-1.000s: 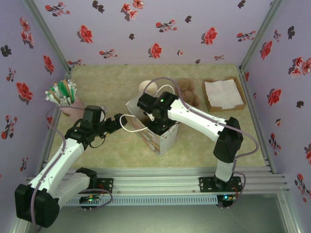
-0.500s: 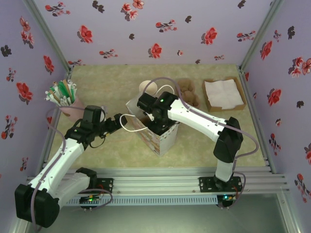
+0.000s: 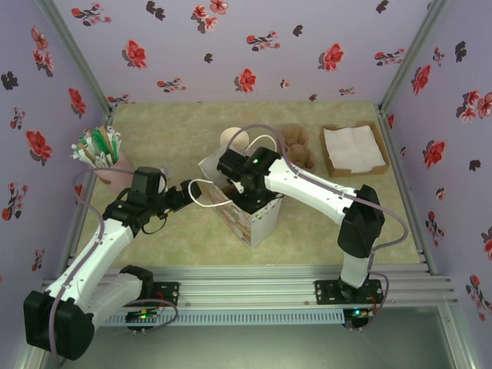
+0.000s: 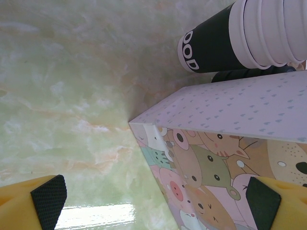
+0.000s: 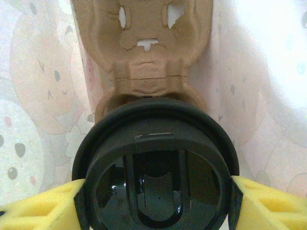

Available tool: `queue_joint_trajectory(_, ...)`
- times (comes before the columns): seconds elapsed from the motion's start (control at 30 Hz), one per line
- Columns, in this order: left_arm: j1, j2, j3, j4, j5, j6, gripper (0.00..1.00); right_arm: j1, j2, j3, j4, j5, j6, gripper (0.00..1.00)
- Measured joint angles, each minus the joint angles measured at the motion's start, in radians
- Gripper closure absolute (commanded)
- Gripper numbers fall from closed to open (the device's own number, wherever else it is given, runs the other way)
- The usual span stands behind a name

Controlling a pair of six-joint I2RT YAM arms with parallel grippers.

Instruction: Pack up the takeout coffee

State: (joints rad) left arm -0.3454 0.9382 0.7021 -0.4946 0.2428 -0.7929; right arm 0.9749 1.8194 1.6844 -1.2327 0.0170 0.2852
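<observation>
The takeout coffee (image 5: 156,182), a cup with a round black lid, sits between the yellow fingers (image 5: 43,206) of my right gripper (image 5: 156,201), which is shut on the lid's sides. It is held inside the cartoon-print paper bag (image 3: 250,219), just above a brown pulp cup carrier (image 5: 144,52) at the bag's bottom. In the top view the right gripper (image 3: 234,181) reaches down into the bag's mouth. My left gripper (image 4: 153,203) is open at the bag's left side. The bag's corner (image 4: 144,129) lies between its black pads (image 4: 48,201), which do not pinch it.
A stack of dark cups with cream rims (image 4: 230,38) stands right behind the bag. A cup of straws (image 3: 100,154) is at the left, spare pulp carriers (image 3: 296,146) and a box of napkins (image 3: 354,150) at the back right. The bag's white handle (image 3: 201,196) loops toward the left gripper.
</observation>
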Motion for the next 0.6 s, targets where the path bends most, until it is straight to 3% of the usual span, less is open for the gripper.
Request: queue_joint_trajectory(0.6, 0.000, 0.003, 0.000, 0.000, 0.000, 0.007, 0.01, -0.002, 0.000, 0.001, -0.001, -0.016, 0.013, 0.32)
